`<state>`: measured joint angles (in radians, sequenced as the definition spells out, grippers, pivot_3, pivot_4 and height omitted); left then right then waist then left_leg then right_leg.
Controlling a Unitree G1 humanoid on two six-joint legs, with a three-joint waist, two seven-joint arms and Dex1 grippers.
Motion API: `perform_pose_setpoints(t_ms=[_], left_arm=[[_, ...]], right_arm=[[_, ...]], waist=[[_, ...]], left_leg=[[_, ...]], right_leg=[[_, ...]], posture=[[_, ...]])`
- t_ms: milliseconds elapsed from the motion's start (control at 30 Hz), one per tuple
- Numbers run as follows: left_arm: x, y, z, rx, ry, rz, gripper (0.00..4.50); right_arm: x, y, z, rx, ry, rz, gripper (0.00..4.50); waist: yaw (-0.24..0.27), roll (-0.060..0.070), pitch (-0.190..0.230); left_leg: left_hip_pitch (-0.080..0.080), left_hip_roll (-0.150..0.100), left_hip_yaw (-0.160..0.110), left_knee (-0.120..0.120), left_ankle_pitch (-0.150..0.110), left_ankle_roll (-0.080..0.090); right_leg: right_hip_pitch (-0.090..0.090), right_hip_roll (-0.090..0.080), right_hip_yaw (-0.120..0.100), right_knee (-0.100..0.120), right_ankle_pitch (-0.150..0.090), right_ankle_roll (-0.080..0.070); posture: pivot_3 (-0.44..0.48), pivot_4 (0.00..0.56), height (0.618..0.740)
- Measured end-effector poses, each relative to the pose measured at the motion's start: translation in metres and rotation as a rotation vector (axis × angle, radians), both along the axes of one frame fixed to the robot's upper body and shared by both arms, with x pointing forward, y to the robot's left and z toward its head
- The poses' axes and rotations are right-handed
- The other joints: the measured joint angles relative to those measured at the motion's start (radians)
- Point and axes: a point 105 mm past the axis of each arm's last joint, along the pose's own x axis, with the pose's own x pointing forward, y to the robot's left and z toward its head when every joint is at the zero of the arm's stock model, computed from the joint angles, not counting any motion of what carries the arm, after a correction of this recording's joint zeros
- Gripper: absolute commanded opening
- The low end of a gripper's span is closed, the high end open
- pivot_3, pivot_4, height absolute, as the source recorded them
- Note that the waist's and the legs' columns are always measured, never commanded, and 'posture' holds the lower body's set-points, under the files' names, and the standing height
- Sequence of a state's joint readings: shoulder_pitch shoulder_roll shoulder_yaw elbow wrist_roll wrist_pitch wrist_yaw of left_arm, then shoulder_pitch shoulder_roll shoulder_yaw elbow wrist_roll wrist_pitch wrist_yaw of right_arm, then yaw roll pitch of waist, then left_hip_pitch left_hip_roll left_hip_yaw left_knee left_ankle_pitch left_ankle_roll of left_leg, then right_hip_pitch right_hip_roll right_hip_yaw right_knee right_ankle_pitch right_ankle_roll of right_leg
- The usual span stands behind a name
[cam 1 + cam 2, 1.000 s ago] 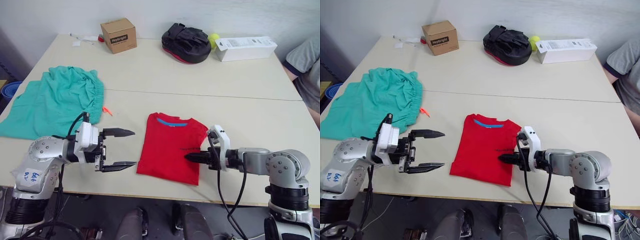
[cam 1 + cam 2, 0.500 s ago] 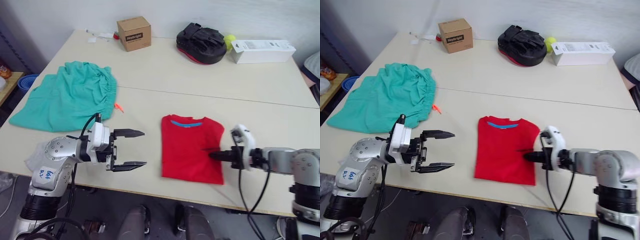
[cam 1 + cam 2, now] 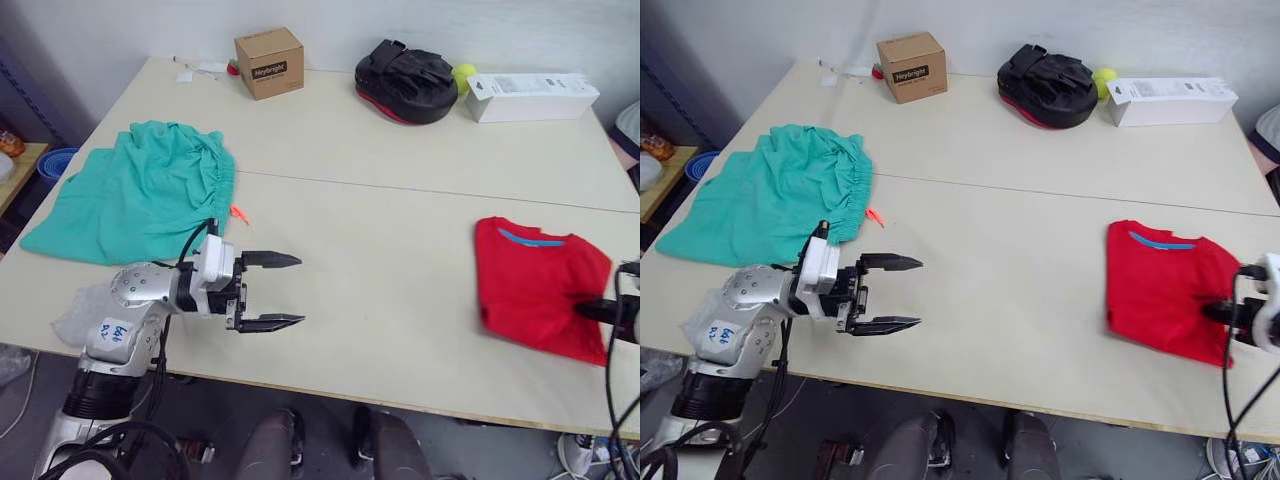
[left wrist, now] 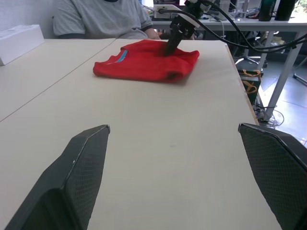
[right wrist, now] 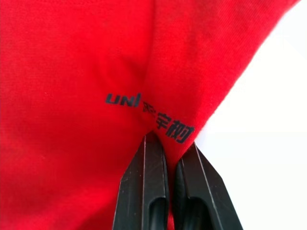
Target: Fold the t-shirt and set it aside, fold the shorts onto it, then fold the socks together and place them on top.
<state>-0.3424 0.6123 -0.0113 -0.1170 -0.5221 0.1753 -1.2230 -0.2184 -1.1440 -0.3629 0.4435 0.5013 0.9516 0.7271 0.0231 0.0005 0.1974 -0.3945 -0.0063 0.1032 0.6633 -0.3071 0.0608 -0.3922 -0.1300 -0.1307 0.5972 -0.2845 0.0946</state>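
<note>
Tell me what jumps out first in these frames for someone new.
The folded bright red cotton t-shirt near the table's right front edge, with the right claw shut on its edge beside the dark chest print. Next, the crumpled teal-green fabric shorts at the left, and the left claw open over bare tabletop in front of them.

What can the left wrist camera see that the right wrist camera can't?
Left wrist view alone: the left gripper, open over bare table, and a person in a grey shirt sitting behind it. Right wrist view alone: the small dark print on the shirt, close up. Both: the red t-shirt, pinched by the right gripper.
</note>
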Motion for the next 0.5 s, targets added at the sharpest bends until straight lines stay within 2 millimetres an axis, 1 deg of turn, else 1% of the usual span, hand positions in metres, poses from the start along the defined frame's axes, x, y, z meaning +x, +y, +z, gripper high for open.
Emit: perform_pose_setpoints(t_ms=[100, 167, 267, 333, 400, 500], left_arm=[[0.001, 0.0, -0.002, 0.008, 0.005, -0.002, 4.5], [0.001, 0.0, -0.003, 0.012, 0.003, -0.004, 4.5], [0.001, 0.0, -0.003, 0.016, -0.002, -0.003, 4.5], [0.001, 0.001, -0.004, 0.028, -0.013, 0.002, 4.5], [0.002, 0.001, -0.005, 0.042, -0.028, 0.007, 4.5], [0.006, 0.004, -0.007, 0.05, -0.028, 0.023, 4.5]], right_arm=[[0.0, -0.013, -0.001, -0.081, 0.031, 0.049, 0.02], [0.001, -0.016, -0.006, -0.11, 0.052, 0.082, 0.02], [0.005, -0.017, -0.005, -0.097, 0.056, 0.097, 0.02], [0.005, -0.015, -0.007, -0.085, 0.075, 0.103, 0.52], [0.003, -0.018, -0.008, -0.128, 0.084, 0.112, 1.06], [0.003, -0.024, -0.008, -0.218, 0.075, 0.133, 2.15]], waist=[[-0.009, 0.001, 0.0], [-0.012, 0.001, 0.001], [-0.016, 0.002, 0.001], [-0.021, 0.002, 0.001], [-0.022, 0.002, 0.001], [-0.021, 0.002, 0.001]], left_leg=[[0.002, 0.0, 0.001, 0.0, 0.0, -0.001], [0.002, 0.001, 0.002, 0.0, 0.001, -0.001], [0.003, 0.001, 0.002, 0.0, 0.001, -0.002], [0.003, 0.001, 0.001, 0.0, 0.001, -0.002], [0.003, 0.001, 0.001, 0.0, 0.001, -0.002], [0.003, 0.001, 0.001, 0.001, -0.001, -0.005]], right_leg=[[0.0, 0.0, 0.002, 0.002, 0.0, 0.0], [0.0, 0.0, 0.002, 0.003, 0.0, 0.0], [0.0, 0.0, 0.003, 0.003, 0.0, 0.0], [0.0, 0.0, 0.003, 0.003, 0.0, 0.0], [0.0, 0.0, 0.002, 0.003, 0.0, 0.0], [0.001, -0.001, 0.002, 0.003, 0.0, 0.0]], posture=[[0.0, 0.15, 0.74], [0.0, 0.15, 0.74], [0.0, 0.15, 0.74], [0.0, 0.15, 0.74], [0.0, 0.15, 0.74], [0.0, 0.15, 0.74]])
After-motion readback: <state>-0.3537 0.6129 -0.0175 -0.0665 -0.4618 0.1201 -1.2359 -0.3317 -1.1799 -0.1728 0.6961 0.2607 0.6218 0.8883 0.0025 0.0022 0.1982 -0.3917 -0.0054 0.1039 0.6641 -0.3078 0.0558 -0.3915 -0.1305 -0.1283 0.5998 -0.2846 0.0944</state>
